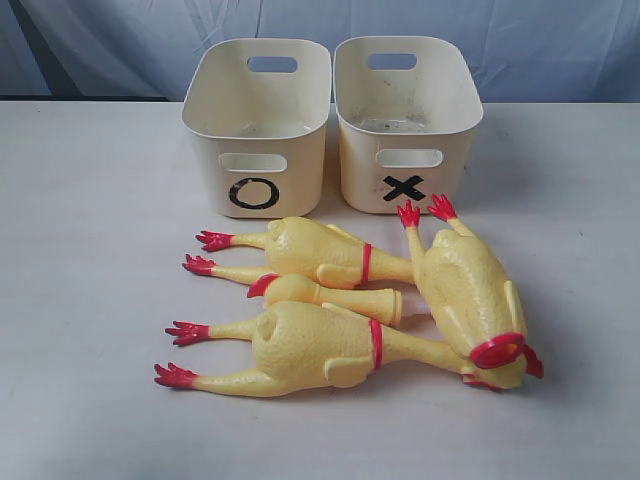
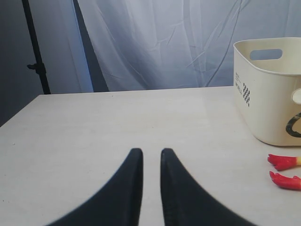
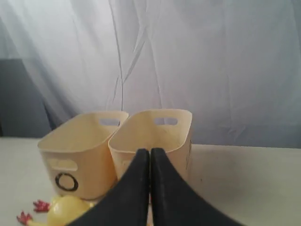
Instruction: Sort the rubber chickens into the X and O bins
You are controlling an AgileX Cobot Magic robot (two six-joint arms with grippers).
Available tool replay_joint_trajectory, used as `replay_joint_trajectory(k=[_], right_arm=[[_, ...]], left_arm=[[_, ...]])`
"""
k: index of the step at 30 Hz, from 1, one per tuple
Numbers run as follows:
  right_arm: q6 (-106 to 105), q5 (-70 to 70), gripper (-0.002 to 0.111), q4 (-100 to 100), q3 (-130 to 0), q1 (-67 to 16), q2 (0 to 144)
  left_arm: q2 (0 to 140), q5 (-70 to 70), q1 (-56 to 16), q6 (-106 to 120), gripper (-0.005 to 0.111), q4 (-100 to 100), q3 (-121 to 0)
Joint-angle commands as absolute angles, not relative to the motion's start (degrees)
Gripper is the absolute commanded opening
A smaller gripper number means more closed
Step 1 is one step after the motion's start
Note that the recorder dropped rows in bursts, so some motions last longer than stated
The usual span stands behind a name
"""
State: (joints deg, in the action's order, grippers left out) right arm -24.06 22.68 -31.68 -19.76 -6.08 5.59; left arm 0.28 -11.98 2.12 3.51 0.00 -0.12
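Two cream bins stand side by side at the back of the table, the O bin [image 1: 205,160] on the left and the X bin [image 1: 458,160] on the right. Both look empty. In front of them lie the rubber chickens: one large [image 1: 310,250], a smaller slim one [image 1: 335,296], another large [image 1: 300,345], and a third large [image 1: 465,285] with its red feet by the X bin. Neither gripper shows in the exterior view. My left gripper [image 2: 148,151] stands slightly open over bare table, left of the O bin [image 2: 268,94]. My right gripper [image 3: 150,150] is shut and empty, facing the X bin [image 3: 174,136].
The pale table [image 1: 90,300] has bare room on both sides of the chickens. A white curtain [image 2: 164,42] hangs behind it. A black stand pole [image 2: 35,47] rises past the table's far left corner. Red chicken feet [image 2: 284,162] lie near the O bin.
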Motion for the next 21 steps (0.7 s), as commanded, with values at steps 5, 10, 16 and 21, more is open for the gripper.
replay_joint_trajectory(k=[5, 10, 16, 21], right_arm=[[-31.5, 31.4, 0.001, -26.2, -23.6, -15.8, 18.4], [-31.5, 34.8, 0.001, -20.6, -27.7, -19.1, 24.3], [-31.5, 37.1, 0.001, -6.9, -29.4, -22.5, 25.6], [-31.6, 37.5, 0.001, -4.4, -29.4, -23.1, 25.6]], left_arm=[[0.0, -11.5, 2.2, 3.1, 0.014, 0.0, 0.0], [0.0, -11.5, 2.2, 3.1, 0.014, 0.0, 0.0], [0.0, -11.5, 2.2, 3.1, 0.014, 0.0, 0.0], [0.0, -11.5, 2.2, 3.1, 0.014, 0.0, 0.0]])
